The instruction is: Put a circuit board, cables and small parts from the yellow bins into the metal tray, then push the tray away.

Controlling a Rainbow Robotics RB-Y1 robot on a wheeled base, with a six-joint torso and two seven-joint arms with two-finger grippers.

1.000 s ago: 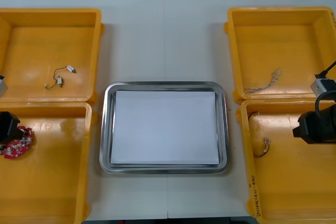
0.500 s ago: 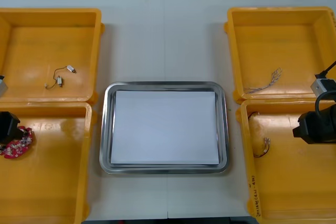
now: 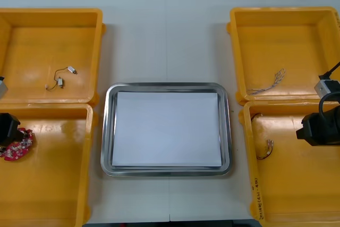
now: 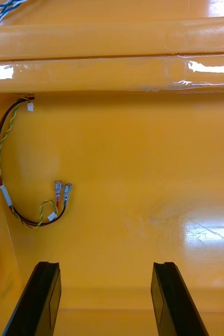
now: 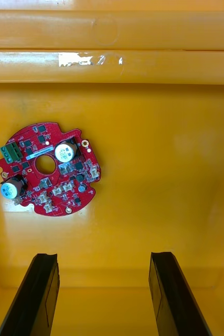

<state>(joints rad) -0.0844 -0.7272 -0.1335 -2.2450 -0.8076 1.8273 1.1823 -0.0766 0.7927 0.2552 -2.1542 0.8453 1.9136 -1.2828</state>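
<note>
Circuit board — one (red, round); yellow bins, four; metal tray, one

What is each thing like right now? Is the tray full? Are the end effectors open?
metal tray: white inside, holds nothing.
circuit board: flat in near left bin, ungrasped.
red and yellow cable: curled in near right bin, ungrasped.
left end effector: open, empty, over near left bin.
right end effector: open, empty, beside the cable.
</note>
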